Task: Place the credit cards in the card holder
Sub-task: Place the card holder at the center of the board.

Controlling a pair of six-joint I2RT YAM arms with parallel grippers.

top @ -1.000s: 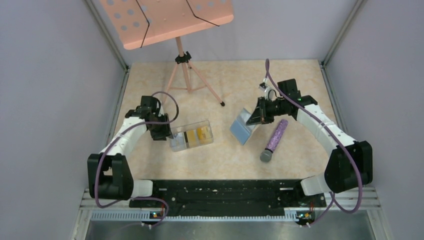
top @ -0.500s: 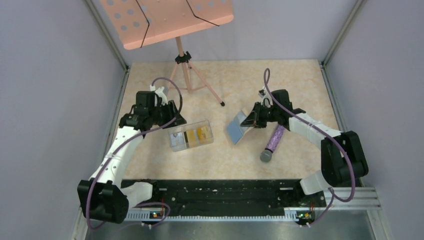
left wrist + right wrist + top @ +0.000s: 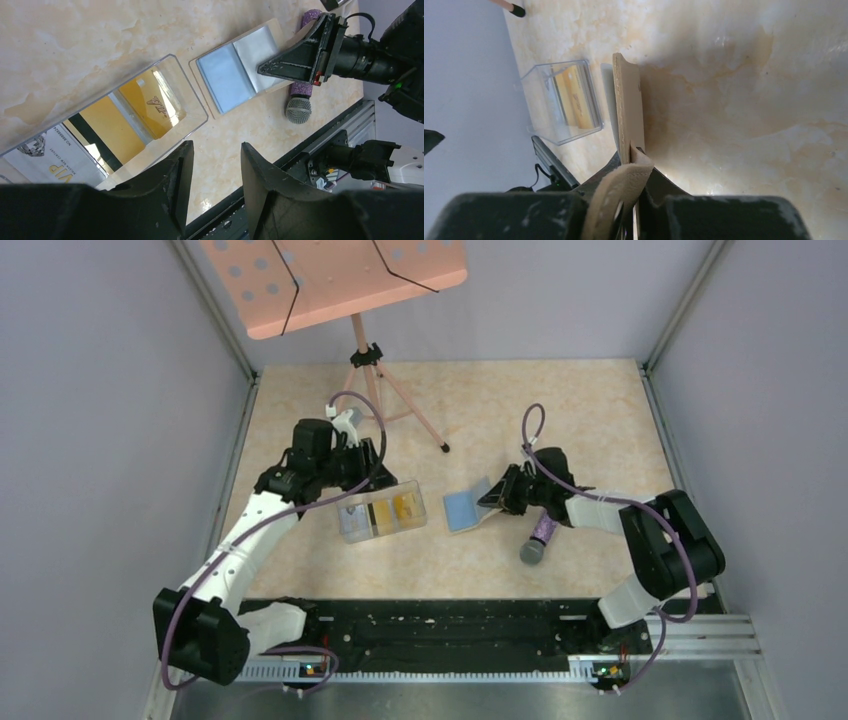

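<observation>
comparing with a second ago, i see two changes. the right gripper (image 3: 497, 498) has carried the card holder (image 3: 463, 510) down from its raised, tilted position. now the holder lies open on the table (image 3: 560, 410) with the light blue inside facing up, a little to the right of the clear box (image 3: 382, 512) and apart from it. only the half at the gripper seems lifted a bit. the left gripper (image 3: 365, 468) has moved too: it was at the left end of the box, and now it hangs above the far side of it.

the credit cards (image 3: 145, 100) are all inside the box, yellow ones and a white printed one, and none is in the holder yet. for the task i judge this as good progress. the holder is presented open, so the left arm can begin to fetch the first card.

about the jaws: on the right they stand very narrow. in the wrist view the tan flap of the holder sits between them, so i take it as pinched. whether the pressure is already going off, i cannot tell. the microphone (image 3: 540, 537) lies on the table just under this arm. on the left the jaws are about half apart, with nothing between them and touching nothing.
</observation>
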